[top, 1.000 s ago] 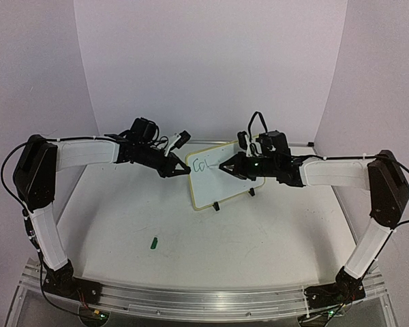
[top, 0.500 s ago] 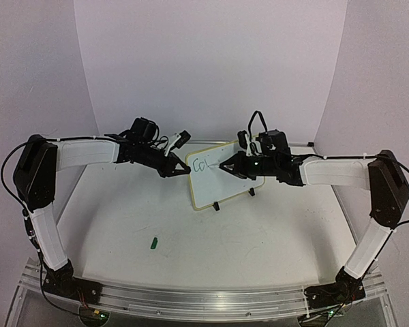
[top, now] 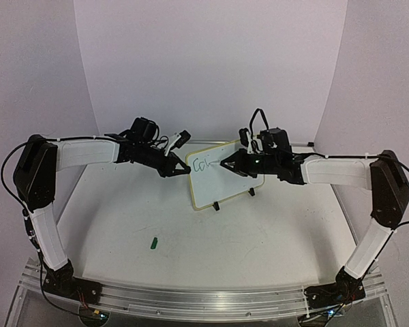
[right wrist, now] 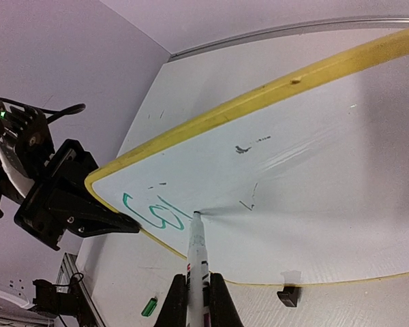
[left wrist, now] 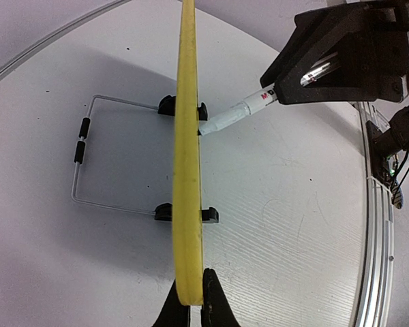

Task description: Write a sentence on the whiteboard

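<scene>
The whiteboard [top: 225, 178] stands tilted on small black feet at mid-table. In the left wrist view it appears edge-on as a yellow rim [left wrist: 187, 163]. My left gripper [top: 181, 169] [left wrist: 189, 308] is shut on the board's left edge. My right gripper [top: 226, 165] [right wrist: 198, 303] is shut on a white marker [right wrist: 198, 262] [left wrist: 240, 116], and the marker's tip touches the board face [right wrist: 313, 184]. The sentence [right wrist: 152, 213] [top: 201, 165] is only a few green letters, starting "Co", near the board's left end just left of the tip.
A small green marker cap [top: 153, 241] [right wrist: 148, 306] lies on the table in front of the left arm. A wire stand [left wrist: 82, 157] props the board from behind. Faint dark smudges [right wrist: 243, 148] mark the board face. A metal rail [top: 191, 300] runs along the near edge.
My right gripper has shifted slightly up and right along the board with the marker, and the green writing has gained a short stroke. The left gripper and board have not moved.
</scene>
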`<action>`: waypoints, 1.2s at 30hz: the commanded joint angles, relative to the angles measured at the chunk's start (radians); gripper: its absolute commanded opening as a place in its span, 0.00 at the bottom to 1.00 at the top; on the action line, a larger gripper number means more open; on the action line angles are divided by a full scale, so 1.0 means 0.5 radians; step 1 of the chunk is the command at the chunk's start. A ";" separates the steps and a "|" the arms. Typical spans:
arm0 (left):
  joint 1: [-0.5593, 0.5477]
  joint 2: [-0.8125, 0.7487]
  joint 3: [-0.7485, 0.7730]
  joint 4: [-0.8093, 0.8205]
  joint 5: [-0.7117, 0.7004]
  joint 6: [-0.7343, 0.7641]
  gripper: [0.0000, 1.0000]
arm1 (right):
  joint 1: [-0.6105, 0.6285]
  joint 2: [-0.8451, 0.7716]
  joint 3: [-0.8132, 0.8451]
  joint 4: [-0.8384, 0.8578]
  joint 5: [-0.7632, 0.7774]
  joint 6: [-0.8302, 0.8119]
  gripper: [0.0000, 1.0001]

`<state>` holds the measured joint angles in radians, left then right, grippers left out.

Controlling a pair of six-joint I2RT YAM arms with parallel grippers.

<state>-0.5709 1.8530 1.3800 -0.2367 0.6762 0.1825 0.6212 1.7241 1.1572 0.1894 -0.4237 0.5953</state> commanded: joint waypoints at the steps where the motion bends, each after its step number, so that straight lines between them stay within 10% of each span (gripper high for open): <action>1: -0.021 0.028 0.066 -0.031 -0.024 0.036 0.00 | -0.028 -0.105 0.102 0.048 0.090 -0.012 0.00; 36: -0.027 0.033 0.066 -0.033 -0.027 0.038 0.00 | -0.030 -0.028 -0.050 0.051 0.040 0.023 0.00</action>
<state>-0.5735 1.8537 1.3804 -0.2367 0.6762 0.1833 0.6122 1.7061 1.1357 0.1902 -0.4122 0.6029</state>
